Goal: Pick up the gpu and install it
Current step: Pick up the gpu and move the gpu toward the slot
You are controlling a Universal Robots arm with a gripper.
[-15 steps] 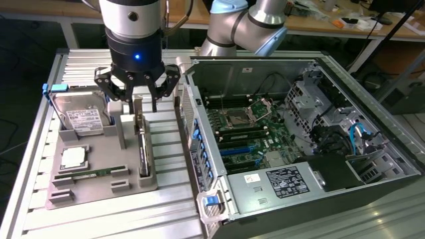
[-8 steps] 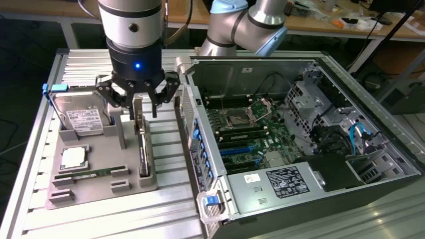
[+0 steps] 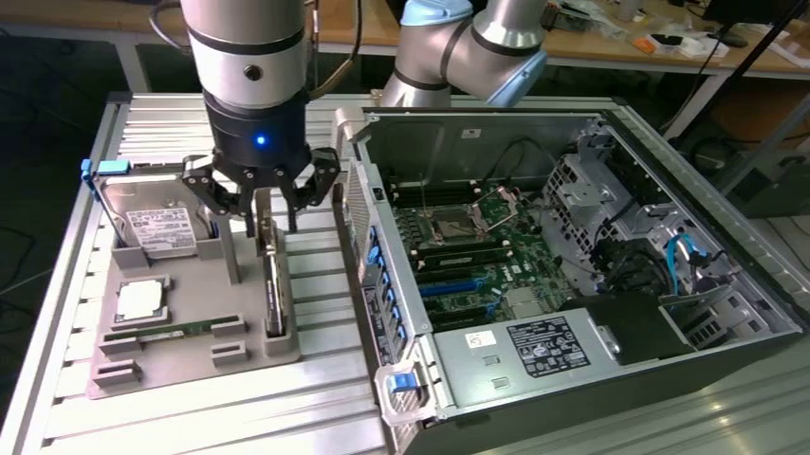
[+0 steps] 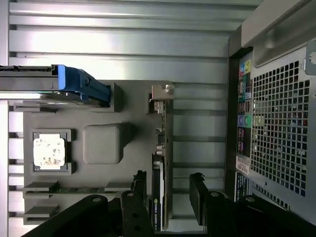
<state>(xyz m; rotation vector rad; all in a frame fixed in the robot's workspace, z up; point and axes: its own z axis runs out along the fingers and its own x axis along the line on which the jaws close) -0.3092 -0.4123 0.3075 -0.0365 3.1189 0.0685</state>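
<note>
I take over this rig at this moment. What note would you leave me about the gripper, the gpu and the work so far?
Gripper: open, one finger on each side of the gpu, not closed on it.
gpu: stands on edge in the grey holder tray, outside the open computer case.
Done: gripper in place at the gpu.
Left: gpu not yet gripped, lifted or installed.

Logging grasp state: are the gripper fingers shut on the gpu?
No, the gripper stands open, one finger on each side of the gpu.
</note>
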